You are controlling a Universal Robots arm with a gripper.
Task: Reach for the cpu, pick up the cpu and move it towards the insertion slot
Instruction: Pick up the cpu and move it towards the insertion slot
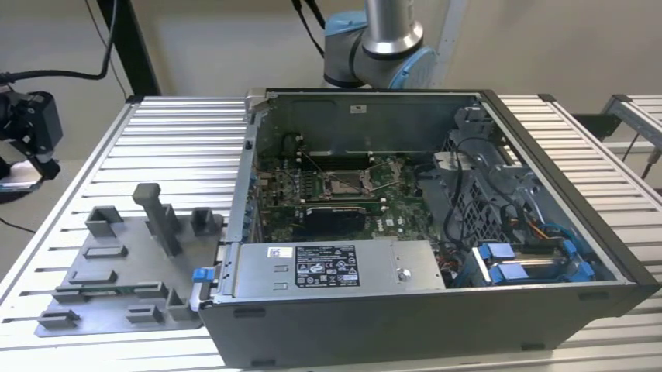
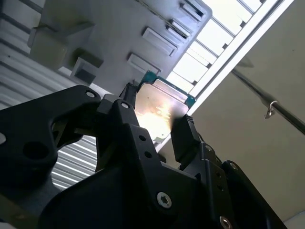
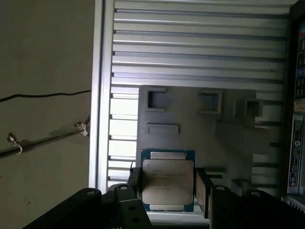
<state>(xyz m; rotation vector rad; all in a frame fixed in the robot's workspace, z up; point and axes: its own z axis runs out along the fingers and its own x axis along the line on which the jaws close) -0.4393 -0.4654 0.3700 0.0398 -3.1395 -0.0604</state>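
The cpu (image 3: 167, 179) is a flat square chip with a pale metal face and a green rim, and my gripper (image 3: 167, 187) is shut on it with a black finger (image 3: 135, 183) on each side. In the second wrist view the cpu (image 2: 159, 110) sits the same way in the gripper (image 2: 157, 125). The chip hangs over the near edge of the grey fixture plate (image 3: 200, 124). In the exterior view the gripper (image 1: 29, 155) is at the far left, beyond the table's edge. The insertion slot (image 1: 342, 184) lies inside the open computer case (image 1: 538, 194), well to the exterior view's right of the gripper.
The grey fixture plate (image 1: 124, 256) carries several upright blocks and recesses on the ribbed metal table (image 1: 176, 132). The case's walls rise around the board, and a power supply (image 1: 331, 267) and blue-tabbed drive bays (image 1: 517, 260) fill its front. The arm's base (image 1: 377, 46) stands behind the case.
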